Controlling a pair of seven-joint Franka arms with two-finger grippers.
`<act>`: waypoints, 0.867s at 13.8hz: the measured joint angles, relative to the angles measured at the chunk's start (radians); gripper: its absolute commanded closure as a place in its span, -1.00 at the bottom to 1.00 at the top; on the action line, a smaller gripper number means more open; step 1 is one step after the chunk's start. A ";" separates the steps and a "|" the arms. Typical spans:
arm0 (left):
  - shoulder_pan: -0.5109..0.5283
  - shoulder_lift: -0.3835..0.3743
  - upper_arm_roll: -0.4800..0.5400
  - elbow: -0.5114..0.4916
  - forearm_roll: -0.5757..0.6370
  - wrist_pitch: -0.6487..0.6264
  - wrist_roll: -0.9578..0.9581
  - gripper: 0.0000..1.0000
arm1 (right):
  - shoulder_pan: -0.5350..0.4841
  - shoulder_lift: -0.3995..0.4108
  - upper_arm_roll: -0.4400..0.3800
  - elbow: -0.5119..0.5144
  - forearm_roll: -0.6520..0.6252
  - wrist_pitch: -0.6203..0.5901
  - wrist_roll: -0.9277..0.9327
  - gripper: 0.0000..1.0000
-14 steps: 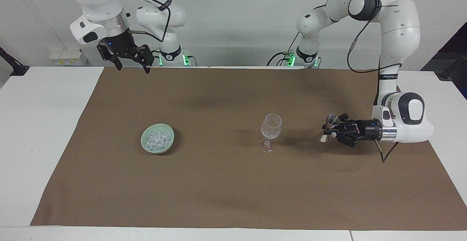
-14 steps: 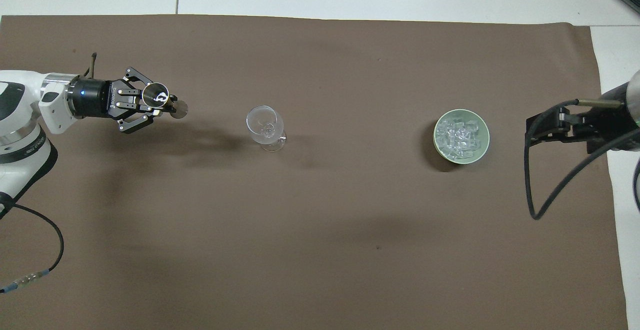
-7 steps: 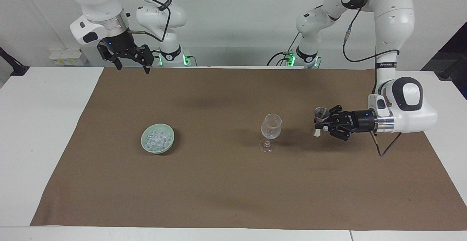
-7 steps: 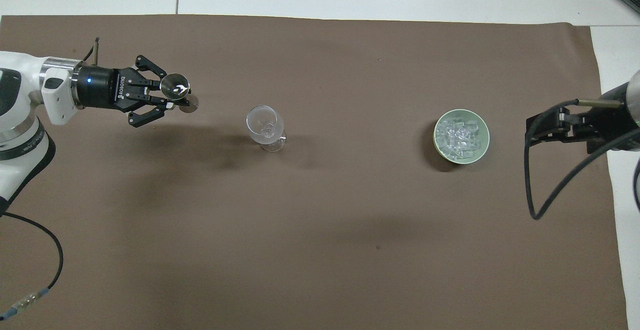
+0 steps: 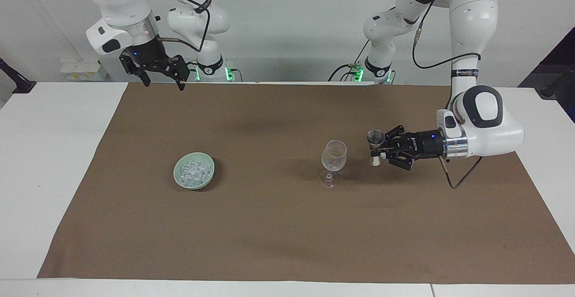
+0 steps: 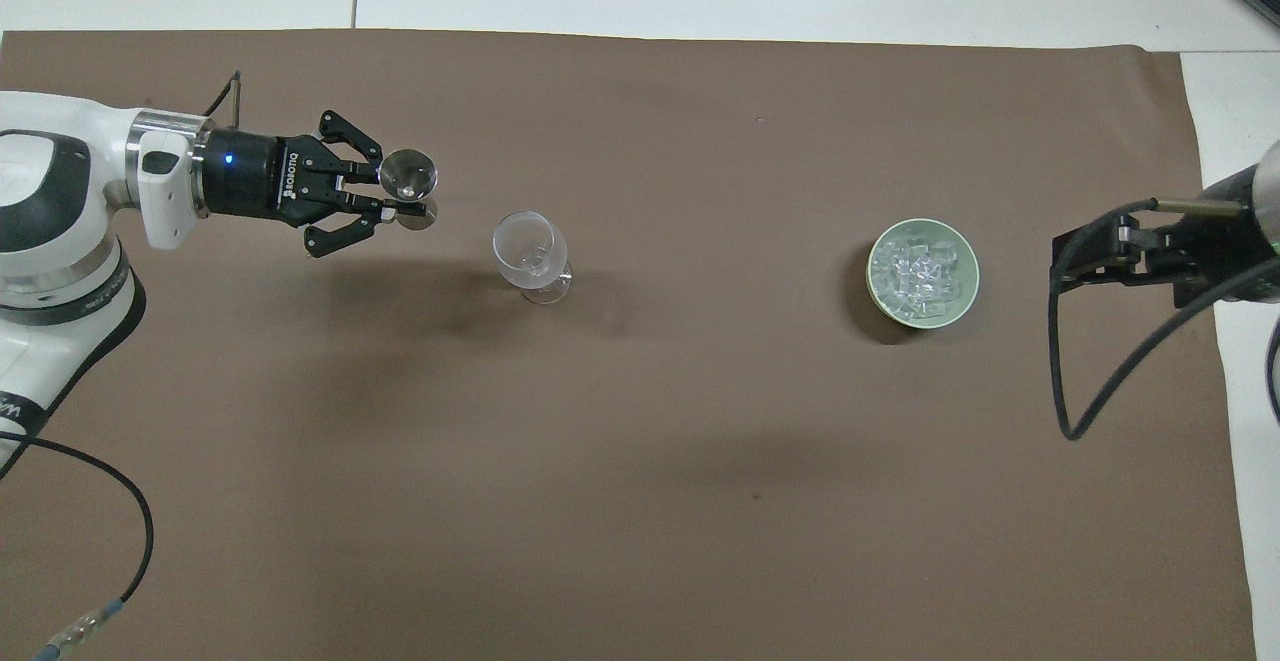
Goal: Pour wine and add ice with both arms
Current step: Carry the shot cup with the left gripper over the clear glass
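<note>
Gripping small metal jigger point(image 5: 375, 145) upright, left end effector point(image 5: 381, 149) is hanging over brown mat point(image 5: 287, 225) just beside stemmed glass point(image 5: 333, 162), toward left arm's end of tabletop point(image 5: 49, 153). Ice point(image 5: 194, 171) is sitting heaped in pale green bowl point(image 5: 178, 176), toward right arm's end. Right end effector point(image 5: 161, 79) is waiting raised, fingers spread.
</note>
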 measured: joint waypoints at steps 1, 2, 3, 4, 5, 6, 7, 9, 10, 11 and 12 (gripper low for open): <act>0.000 -0.002 0.000 -0.003 0.023 0.000 -0.011 1.00 | 0.000 0.000 0.000 0.000 0.000 0.000 0.000 -1.00; 0.000 -0.009 0.001 -0.003 0.046 0.000 -0.030 1.00 | 0.000 0.000 0.000 0.000 0.000 0.000 0.000 -1.00; 0.000 -0.023 0.001 -0.003 0.068 0.001 -0.062 1.00 | 0.000 0.000 0.000 0.000 0.000 0.000 0.000 -1.00; 0.000 -0.042 0.001 -0.005 0.082 0.005 -0.087 1.00 | 0.000 0.000 0.000 0.000 0.000 0.000 0.000 -1.00; -0.001 -0.061 0.001 -0.007 0.095 0.014 -0.103 1.00 | 0.000 0.000 0.000 0.000 0.000 0.000 0.000 -1.00; -0.005 -0.076 0.001 -0.012 0.105 0.029 -0.117 1.00 | 0.000 0.000 0.000 0.000 0.000 0.000 0.000 -1.00; -0.012 -0.088 0.001 -0.021 0.115 0.046 -0.133 1.00 | 0.000 0.000 0.000 0.000 0.000 0.000 0.000 -1.00; -0.026 -0.107 0.000 -0.040 0.141 0.086 -0.149 1.00 | 0.000 0.000 0.000 0.000 0.000 0.000 0.000 -1.00; -0.033 -0.116 0.001 -0.045 0.163 0.104 -0.161 1.00 | 0.000 0.000 0.000 0.000 0.000 0.000 0.000 -1.00; -0.040 -0.124 0.000 -0.046 0.186 0.114 -0.182 1.00 | 0.000 0.000 0.000 0.000 0.000 0.000 0.000 -1.00; -0.048 -0.134 0.000 -0.046 0.206 0.118 -0.207 1.00 | 0.000 0.000 0.000 0.000 0.000 0.000 0.000 -1.00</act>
